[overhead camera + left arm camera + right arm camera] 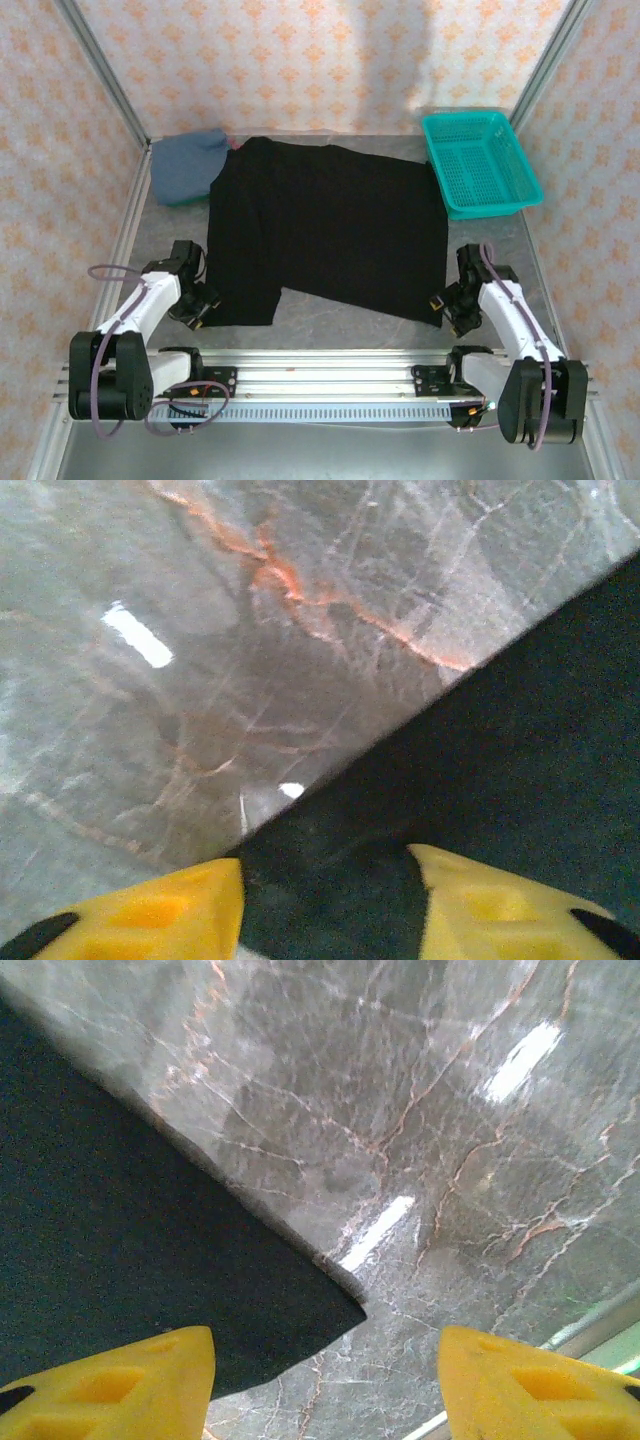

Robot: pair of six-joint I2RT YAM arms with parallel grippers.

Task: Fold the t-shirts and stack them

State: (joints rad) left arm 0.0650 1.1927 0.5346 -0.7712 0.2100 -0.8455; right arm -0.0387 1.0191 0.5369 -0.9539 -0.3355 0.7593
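black t-shirt (330, 230): spread flat on the middle of the table (340, 325), 2 near corners by the grippers.
left gripper (325, 885): low at the near-left corner, fingers narrowly apart, cloth edge lying in the gap.
right gripper (327, 1365): low at the near-right corner, fingers wide apart, corner tip reaching into the gap.
slate-blue t-shirt (185, 165): folded far left, touching the black one.
basket (490, 208): far right.

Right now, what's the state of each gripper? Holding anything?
Left gripper: open, jaws straddling the black t-shirt edge, nothing clamped.
Right gripper: open, above that shirt's corner, holding nothing.
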